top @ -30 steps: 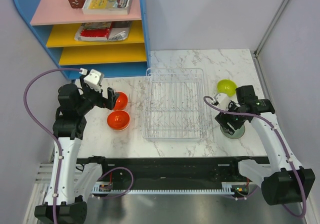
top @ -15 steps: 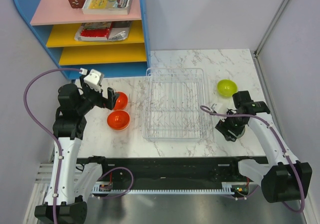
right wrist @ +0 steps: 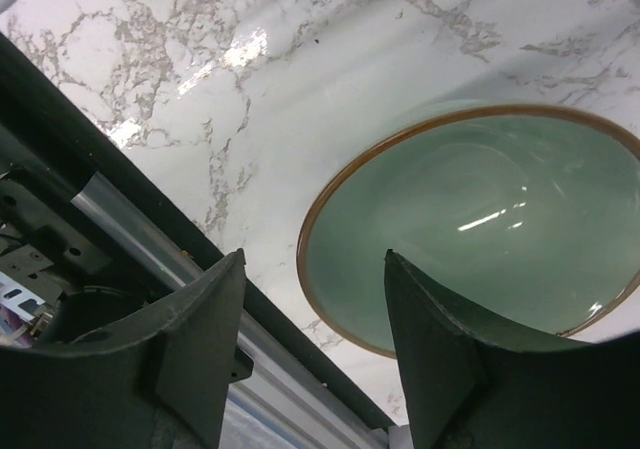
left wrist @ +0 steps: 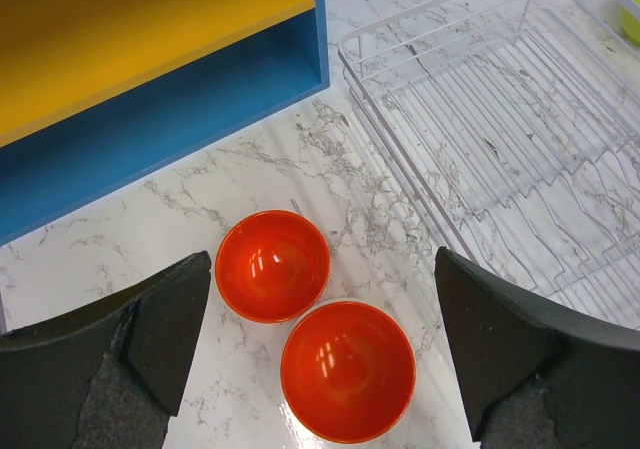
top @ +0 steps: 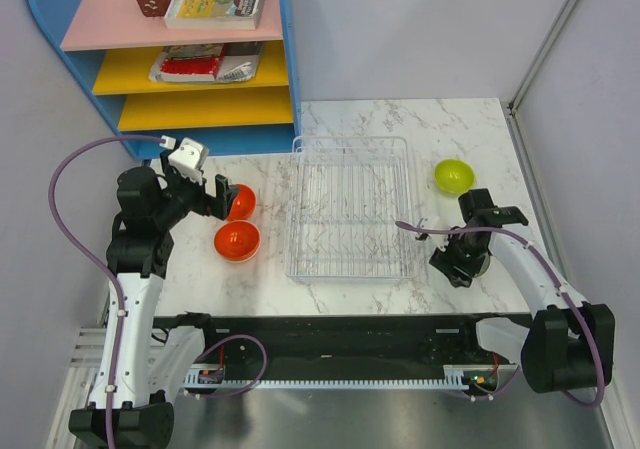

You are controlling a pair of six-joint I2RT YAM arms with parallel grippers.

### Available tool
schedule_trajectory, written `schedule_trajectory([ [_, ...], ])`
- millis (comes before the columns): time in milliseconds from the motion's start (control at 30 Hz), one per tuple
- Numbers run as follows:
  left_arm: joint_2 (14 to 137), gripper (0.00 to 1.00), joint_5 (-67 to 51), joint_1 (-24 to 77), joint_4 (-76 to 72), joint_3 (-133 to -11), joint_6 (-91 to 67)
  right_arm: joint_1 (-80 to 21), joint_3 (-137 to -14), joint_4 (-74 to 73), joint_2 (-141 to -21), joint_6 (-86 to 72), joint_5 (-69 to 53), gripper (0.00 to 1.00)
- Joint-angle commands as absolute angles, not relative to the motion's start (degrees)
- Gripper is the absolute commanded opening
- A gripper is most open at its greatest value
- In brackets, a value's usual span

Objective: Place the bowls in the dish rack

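The dish rack (top: 348,209) stands empty mid-table; it also shows in the left wrist view (left wrist: 500,139). Two orange bowls (left wrist: 272,266) (left wrist: 348,370) sit side by side on the marble left of it. My left gripper (left wrist: 322,264) is open and hovers above them, touching neither. A yellow-green bowl (top: 453,176) sits right of the rack. A grey-green bowl with a brown rim (right wrist: 480,229) sits near the front right. My right gripper (right wrist: 315,259) is open and low, with one finger over the bowl's inside and the other outside its rim. From above, that gripper (top: 457,263) mostly hides this bowl.
A blue shelf unit (top: 190,59) with pink and yellow shelves holding books and a brown cube stands at the back left. The table's front edge and black rail (right wrist: 150,239) lie just beside the grey-green bowl. A wall borders the right side.
My right gripper has swung down and toward the front edge onto the grey-green bowl, now covering it from above. The left arm and the orange bowls have not moved.
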State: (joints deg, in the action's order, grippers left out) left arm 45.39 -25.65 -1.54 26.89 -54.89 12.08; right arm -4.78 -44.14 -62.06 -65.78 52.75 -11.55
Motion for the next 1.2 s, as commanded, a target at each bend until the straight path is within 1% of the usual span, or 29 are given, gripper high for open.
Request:
schedule_trajectory([
  [0,45.35,1.0,-25.58,-1.85,25.66,-54.49,14.06,-5.01,-42.54,-56.52,-67.23,53.09,-10.9,0.63],
  [33,45.35,1.0,-25.75,-1.85,25.75,-54.49,14.15,-5.1,-42.28,-55.3,-67.76,52.91,-10.81,0.61],
  [67,45.44,1.0,-25.66,-1.85,25.75,-54.49,14.15,-5.1,-41.93,-54.59,-68.02,52.56,-10.64,0.57],
  [133,45.44,1.0,-25.66,-1.76,25.75,-54.4,14.15,-5.01,-41.57,-53.18,-68.38,51.95,-10.63,0.52],
  [167,45.61,1.0,-25.66,-1.76,25.75,-54.4,14.15,-5.1,-41.31,-52.65,-68.38,51.6,-10.46,0.45],
  [233,45.7,1.0,-25.75,-1.85,25.66,-54.41,14.15,-5.1,-41.22,-52.21,-67.94,50.98,-10.46,0.37],
  [267,45.88,1.0,-25.75,-1.85,25.75,-54.49,14.15,-5.27,-41.22,-52.12,-67.68,50.8,-10.37,0.26],
  [333,46.05,1.0,-25.84,-1.85,25.66,-54.4,14.06,-5.27,-41.31,-51.6,-66.8,50.19,-9.85,0.14],
  [367,46.05,1.0,-25.84,-1.85,25.66,-54.32,14.15,-5.36,-41.4,-51.42,-66.54,49.84,-9.5,0.0],
  [533,45.79,1.0,-25.84,-1.85,25.75,-54.32,14.15,-5.36,-43.15,-51.41,-64.61,47.64,-8.7,0.0],
  [633,45.79,1.0,-25.84,-1.85,25.75,-54.32,14.24,-5.36,-46.92,-53.08,-63.81,45.18,-10.36,0.0],
  [800,45.79,1.0,-26.01,-1.85,25.75,-54.32,14.33,-5.36,-57.55,-56.68,-64.42,39.04,-14.05,0.0],
  [967,46.05,1.0,-26.19,-1.85,25.66,-54.23,14.68,-5.27,-69.77,-57.83,-65.3,31.65,-21.09,0.0],
  [1100,46.67,1.0,-26.37,-1.76,25.66,-54.4,14.94,-5.27,-77.59,-54.6,-66.18,23.49,-25.47,0.0],
  [1133,47.19,1.0,-26.54,-1.84,25.58,-54.58,15.12,-5.36,-79.87,-53.36,-66.27,19.46,-26.97,0.0],
  [1167,47.72,1.0,-26.63,-1.85,25.58,-54.75,15.2,-5.27,-80.76,-51.78,-66.18,16.99,-30.46,0.0],
])
